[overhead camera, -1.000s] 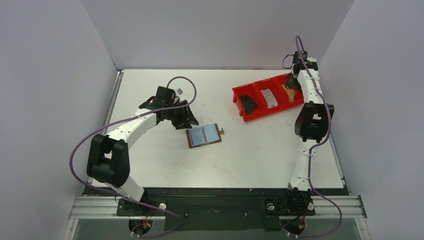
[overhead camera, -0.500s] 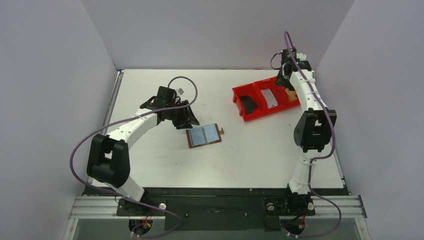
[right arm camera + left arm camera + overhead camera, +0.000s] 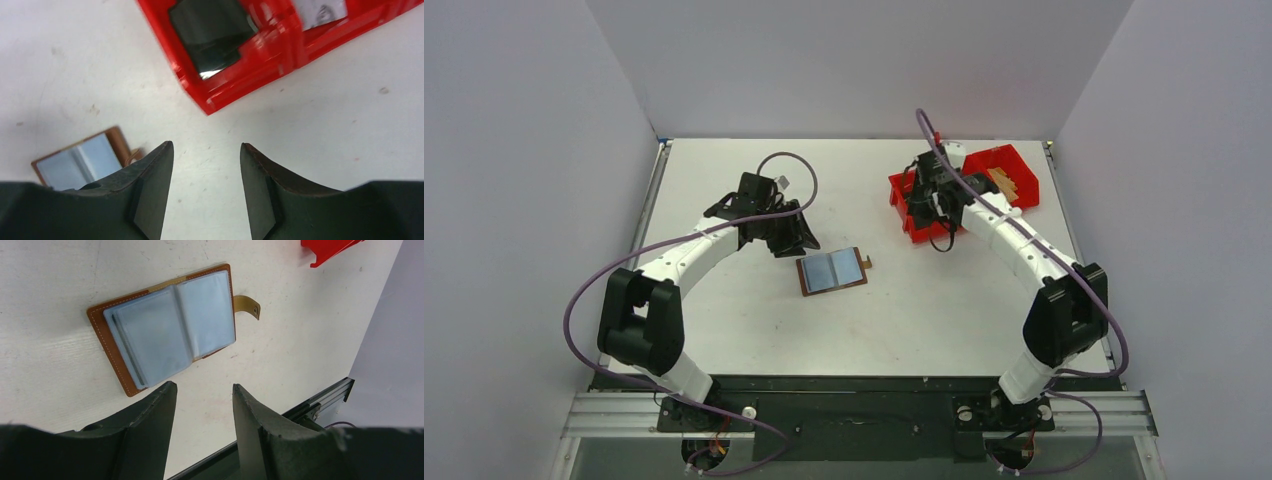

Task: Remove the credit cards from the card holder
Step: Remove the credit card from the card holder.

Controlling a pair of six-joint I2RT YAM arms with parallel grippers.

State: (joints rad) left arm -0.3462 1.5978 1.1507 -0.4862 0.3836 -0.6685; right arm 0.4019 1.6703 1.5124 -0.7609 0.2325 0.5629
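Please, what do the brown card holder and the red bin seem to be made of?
Card holder: the cover looks like tan leather or an imitation, matt, with pale stitching along its edge. The inner pockets look like clear, slightly cloudy soft plastic. Red bin: probably hard moulded plastic, glossy, with bright glints on its thin walls.

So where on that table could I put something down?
The widest bare stretch of table lies between the open wallet and the arm bases. The far left corner is bare too. It is crowded around the red bin, where the right tool hovers, and beside the wallet, by the left tool.
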